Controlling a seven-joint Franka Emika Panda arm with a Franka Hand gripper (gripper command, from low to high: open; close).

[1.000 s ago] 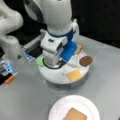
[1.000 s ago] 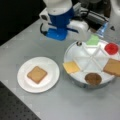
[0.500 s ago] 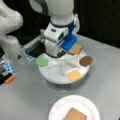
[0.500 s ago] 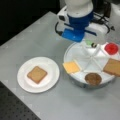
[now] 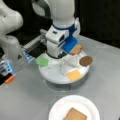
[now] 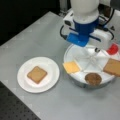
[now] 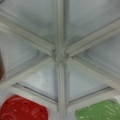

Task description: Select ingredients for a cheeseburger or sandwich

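Note:
The ingredient pieces lie in a round white divided tray [image 5: 53, 76]. In both front views it holds a yellow square [image 5: 74, 74] [image 6: 71, 67], a dark brown disc [image 5: 86, 60] [image 6: 93, 78] and a toast square [image 5: 76, 49] [image 6: 113, 67]. A green leaf [image 5: 42, 61] and a red disc [image 6: 113, 48] each show in a front view. The wrist view looks straight down on the tray's hub [image 7: 60, 55], with the red disc [image 7: 23, 110] and green leaf [image 7: 100, 112] at its bottom edge. My gripper [image 5: 56, 55] [image 6: 93, 50] hangs over the tray's middle with nothing seen in it. A second toast square [image 6: 37, 74] [image 5: 75, 115] lies alone on the white plate [image 6: 51, 67].
The tray and plate stand on a grey table. A white robot base [image 5: 10, 37] with a blue-lit box [image 5: 7, 67] stands at a front view's left. A dark perforated board [image 6: 15, 110] borders the table at a front view's bottom left.
The arm has swung from beside the tray to over its middle and come lower. The pieces and the plate have not moved.

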